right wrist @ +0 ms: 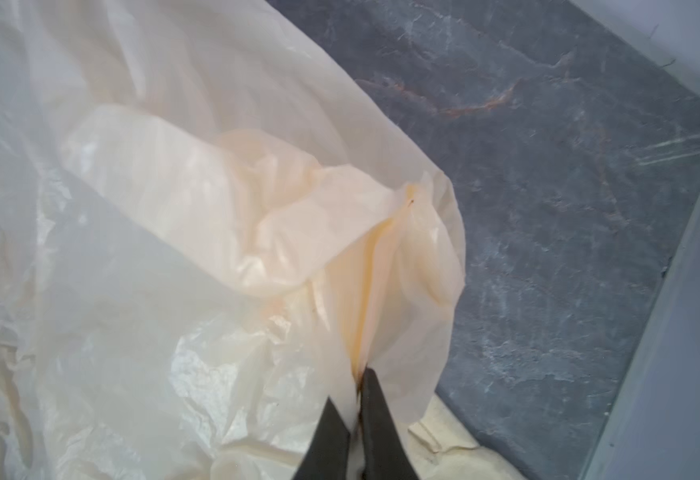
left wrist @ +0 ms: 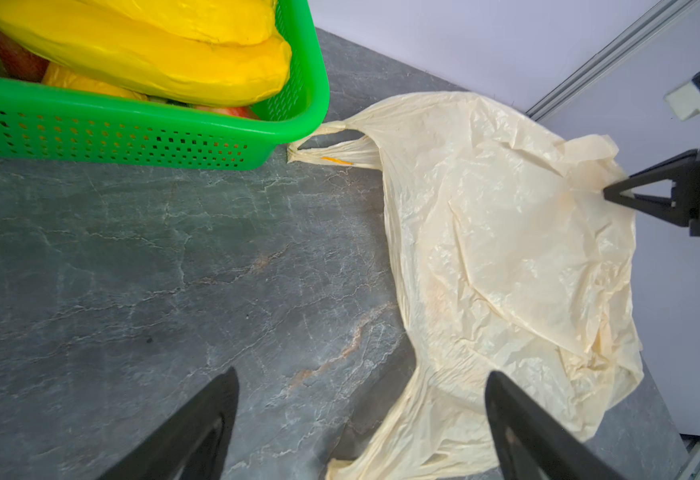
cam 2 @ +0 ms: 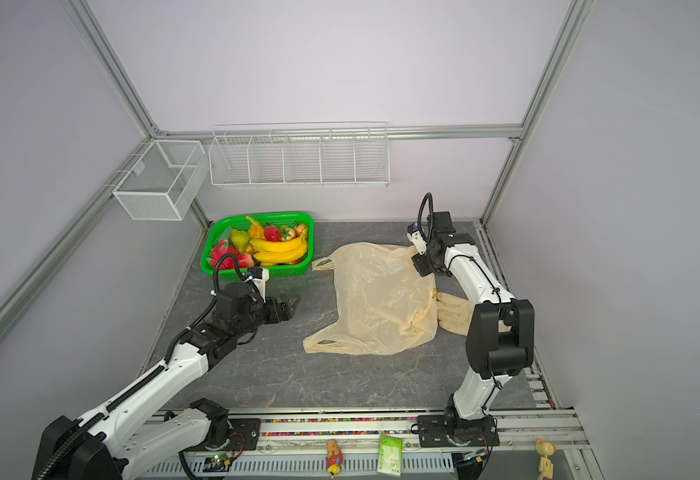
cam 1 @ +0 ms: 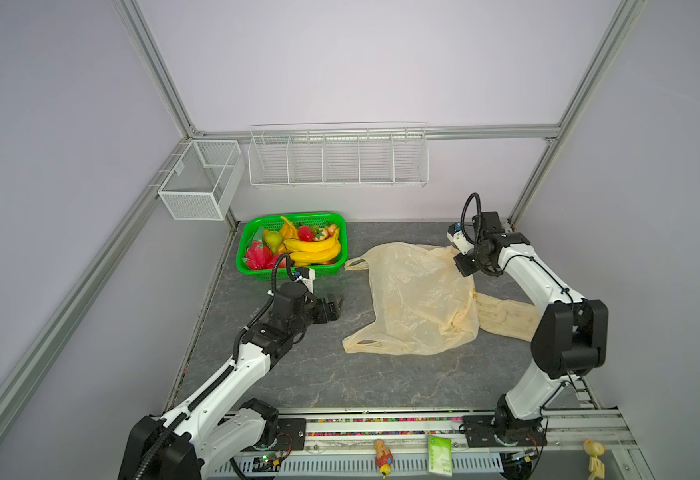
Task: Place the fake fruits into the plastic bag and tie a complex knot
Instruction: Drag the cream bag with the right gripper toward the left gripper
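The fake fruits (cam 1: 313, 247) (cam 2: 279, 245), bananas, a pear, strawberries and a dragon fruit, lie heaped in a green basket at the back left. The yellow bananas (left wrist: 153, 54) fill the left wrist view's corner. The cream plastic bag (cam 1: 418, 299) (cam 2: 381, 299) lies crumpled mid-table, its two handles (cam 1: 356, 264) spread apart on the left. No knot is in view. My right gripper (right wrist: 352, 382) (left wrist: 607, 193) is shut on a pinched fold at the bag's far right edge, lifting it a little. My left gripper (cam 1: 337, 305) (left wrist: 360, 374) is open and empty between basket and bag.
The green mesh basket (cam 1: 256, 275) (left wrist: 111, 137) touches the bag's far handle. A cream rubber glove (cam 1: 506, 318) (cam 2: 452, 311) lies partly under the bag's right side. White wire racks (cam 1: 337, 158) hang on the back wall. Frame posts and walls close in the table's sides.
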Controlling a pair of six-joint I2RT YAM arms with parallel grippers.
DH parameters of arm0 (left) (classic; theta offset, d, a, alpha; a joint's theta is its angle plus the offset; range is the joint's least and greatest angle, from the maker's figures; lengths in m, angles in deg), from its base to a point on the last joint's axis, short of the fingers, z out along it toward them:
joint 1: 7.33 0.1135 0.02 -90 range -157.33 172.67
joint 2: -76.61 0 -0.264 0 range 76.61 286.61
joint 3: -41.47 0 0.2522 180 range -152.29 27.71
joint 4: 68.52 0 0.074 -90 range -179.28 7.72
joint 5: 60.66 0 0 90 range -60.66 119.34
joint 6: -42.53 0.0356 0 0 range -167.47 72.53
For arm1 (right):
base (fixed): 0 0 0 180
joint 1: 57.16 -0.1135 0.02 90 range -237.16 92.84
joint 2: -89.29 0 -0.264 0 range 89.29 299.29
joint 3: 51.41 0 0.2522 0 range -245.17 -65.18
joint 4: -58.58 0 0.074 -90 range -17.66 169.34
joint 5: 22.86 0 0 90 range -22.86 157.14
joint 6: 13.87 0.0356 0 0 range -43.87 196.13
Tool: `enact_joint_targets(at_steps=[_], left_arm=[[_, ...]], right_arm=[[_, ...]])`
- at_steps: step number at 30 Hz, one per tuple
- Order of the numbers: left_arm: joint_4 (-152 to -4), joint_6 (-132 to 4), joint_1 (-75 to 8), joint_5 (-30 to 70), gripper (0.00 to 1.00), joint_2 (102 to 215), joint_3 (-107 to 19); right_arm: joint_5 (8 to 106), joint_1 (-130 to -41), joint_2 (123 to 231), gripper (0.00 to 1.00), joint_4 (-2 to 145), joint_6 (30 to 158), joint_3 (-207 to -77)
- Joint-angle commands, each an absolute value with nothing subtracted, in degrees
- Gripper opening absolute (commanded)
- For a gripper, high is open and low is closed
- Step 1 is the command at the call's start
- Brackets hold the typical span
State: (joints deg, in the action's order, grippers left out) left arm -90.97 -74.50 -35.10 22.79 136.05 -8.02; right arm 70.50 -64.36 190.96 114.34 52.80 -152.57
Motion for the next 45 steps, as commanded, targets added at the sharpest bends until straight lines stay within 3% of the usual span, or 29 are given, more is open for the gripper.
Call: enact_joint_targets(at_steps=[1, 4, 7, 9, 11, 15, 20, 25, 32, 36, 45], left_arm=[[-90.27, -75.51, -35.45, 22.34, 0.92, 137.54, -10.67], [-90.91, -75.57, -35.63, 23.11, 0.92, 138.04, -10.61], [-92.30, -75.00, -35.64, 24.63, 0.92, 136.92, -10.65], [-92.91, -74.18, -35.63, 26.12, 0.92, 135.57, -10.54], [-92.86, -73.38, -35.63, 27.67, 0.93, 134.27, -9.89], [-92.08, -73.18, -35.63, 29.33, 0.93, 133.21, -9.03], [-92.56, -73.14, -35.63, 28.41, 0.93, 132.82, -8.77], [-93.30, -73.72, -35.70, 28.91, 0.93, 131.00, -7.51], [-93.07, -73.84, -35.63, 29.37, 0.93, 128.79, -6.48], [-93.49, -73.49, -35.64, 29.43, 0.93, 128.76, -6.60], [-93.67, -73.33, -35.63, 29.55, 0.93, 128.34, -6.47]], right_arm=[[81.56, -64.19, 194.87, 0.20, 111.08, 47.61, -157.53], [90.80, -64.43, 197.81, 0.41, 108.84, 50.87, -161.00], [93.86, -65.51, 195.46, 0.61, 105.89, 56.30, -159.09], [91.26, -67.26, 191.89, 0.71, 104.30, 60.80, -155.96], [81.77, -71.31, 187.97, 0.80, 103.33, 64.93, -151.87], [71.17, -80.29, 185.07, 0.86, 97.85, 73.80, -143.23], [77.04, -90.82, 189.76, 0.90, 97.47, 77.05, -143.04], [82.81, -95.79, 196.24, 0.91, 98.00, 78.80, -144.49], [88.23, -98.99, 204.79, 0.86, 100.46, 81.93, -148.81], [89.55, -99.17, 207.27, 0.78, 101.00, 83.04, -149.64], [88.77, -98.83, 204.76, 0.18, 100.75, 83.01, -147.81]])
